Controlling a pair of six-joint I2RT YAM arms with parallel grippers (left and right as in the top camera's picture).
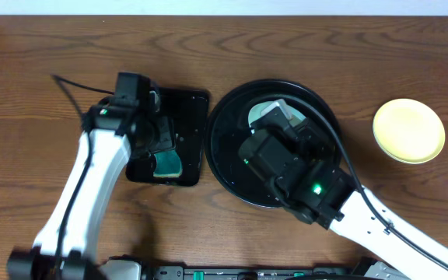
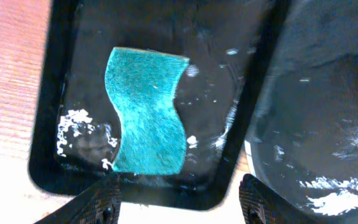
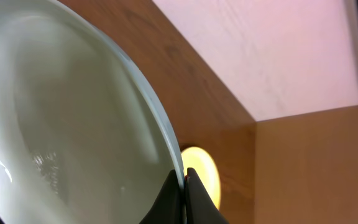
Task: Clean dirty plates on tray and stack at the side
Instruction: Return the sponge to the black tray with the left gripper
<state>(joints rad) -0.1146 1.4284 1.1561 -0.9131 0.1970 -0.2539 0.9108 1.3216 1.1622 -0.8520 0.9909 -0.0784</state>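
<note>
My right gripper [image 3: 184, 180] is shut on the rim of a pale blue-green plate [image 3: 61, 118] and holds it over the round black tray [image 1: 232, 175]. In the overhead view the plate [image 1: 267, 111] shows partly under the right arm. A pale yellow plate [image 1: 408, 130] lies on the table at the right; it also shows in the right wrist view [image 3: 202, 171]. My left gripper [image 2: 179, 202] is open and empty above a teal sponge [image 2: 148, 121] that lies in the small rectangular black tray [image 2: 48, 130]. A third plate is not in view.
The rectangular tray [image 1: 197, 105] sits just left of the round tray, with water drops in it. The round tray's wet rim [image 2: 316, 124] lies right of my left gripper. The wooden table's far edge meets a pale wall.
</note>
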